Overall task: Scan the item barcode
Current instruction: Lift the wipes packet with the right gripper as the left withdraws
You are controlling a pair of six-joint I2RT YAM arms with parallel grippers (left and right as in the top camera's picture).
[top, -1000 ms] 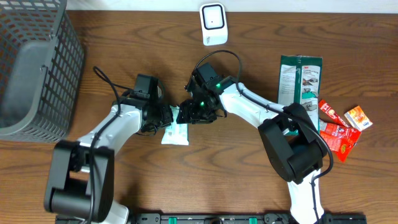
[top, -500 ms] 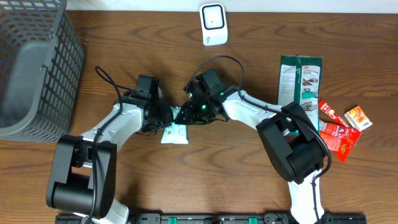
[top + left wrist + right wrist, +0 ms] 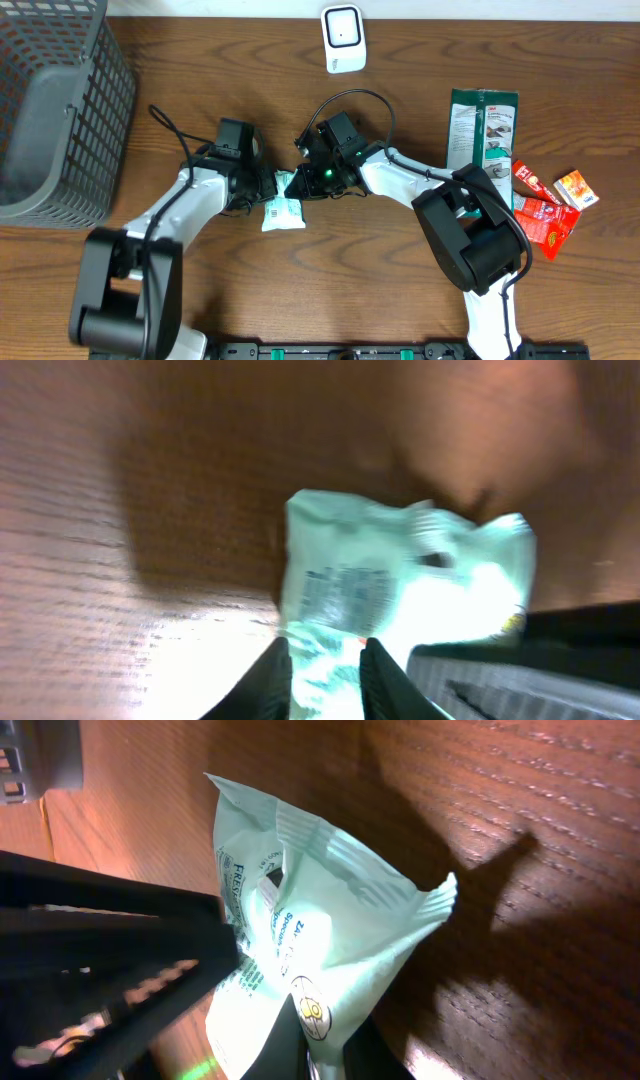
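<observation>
The right gripper (image 3: 303, 186) had just snapped closed, its fingers now clenched on one edge of the packet (image 3: 283, 211), which sat mid-table between the two arms. The left gripper (image 3: 322, 665) had let go of the opposite edge. With only one side held, it looked to me like a hand-over or re-grip, the packet well short of the scanner (image 3: 342, 38) at the far edge

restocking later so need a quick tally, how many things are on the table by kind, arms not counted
basket: 1
scanner: 1
mint packet: 1
green pack: 1
red and orange packets: 3
total: 7
</observation>
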